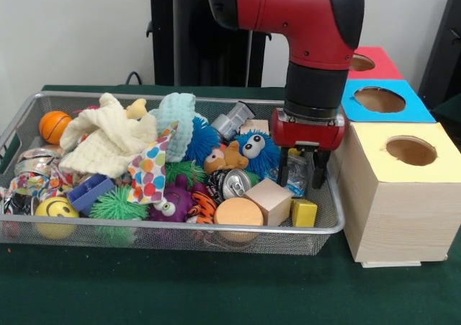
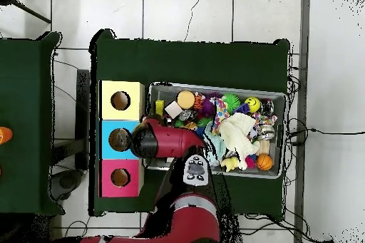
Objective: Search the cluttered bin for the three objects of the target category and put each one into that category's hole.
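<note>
A wire mesh bin holds a heap of toys. At its right end lie a wooden cube, a round wooden disc and a small yellow block. A soda can and a blue fuzzy toy with big eyes lie just behind them. My gripper hangs low over the bin's right end, open, with its black fingers either side of a crumpled clear wrapper. In the overhead view the arm hides the gripper.
Three wooden boxes with round holes stand right of the bin: yellow-topped, blue-topped, red-topped. The bin's left part holds a cream cloth, an orange ball, a yellow smiley ball and a green spiky ball.
</note>
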`<state>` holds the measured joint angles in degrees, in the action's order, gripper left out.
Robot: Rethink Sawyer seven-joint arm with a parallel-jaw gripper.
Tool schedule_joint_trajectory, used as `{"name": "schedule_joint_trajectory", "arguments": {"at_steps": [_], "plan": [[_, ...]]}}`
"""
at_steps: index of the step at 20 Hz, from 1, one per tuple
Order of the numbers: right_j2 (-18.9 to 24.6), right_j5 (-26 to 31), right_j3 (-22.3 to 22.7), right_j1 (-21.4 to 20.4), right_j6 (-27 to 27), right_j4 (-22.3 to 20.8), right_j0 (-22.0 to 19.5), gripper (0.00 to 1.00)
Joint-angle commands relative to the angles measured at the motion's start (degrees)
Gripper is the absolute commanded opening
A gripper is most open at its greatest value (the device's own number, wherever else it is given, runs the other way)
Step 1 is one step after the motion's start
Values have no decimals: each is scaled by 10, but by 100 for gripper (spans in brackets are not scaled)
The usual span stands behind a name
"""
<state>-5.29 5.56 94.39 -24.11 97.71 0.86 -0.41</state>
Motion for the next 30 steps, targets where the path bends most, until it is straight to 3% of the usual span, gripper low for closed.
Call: {"name": "schedule_joint_trajectory", "arguments": {"at_steps": [1,5,10,14,27,30], "plan": [[60,-98,-38,271,132,29,14,100],[57,-82,-31,264,126,32,16,100],[29,-6,-1,214,106,33,36,100],[33,26,20,169,60,-2,17,100],[-2,200,70,37,-1,-26,-4,100],[3,202,89,15,-8,-37,-23,100]]}}
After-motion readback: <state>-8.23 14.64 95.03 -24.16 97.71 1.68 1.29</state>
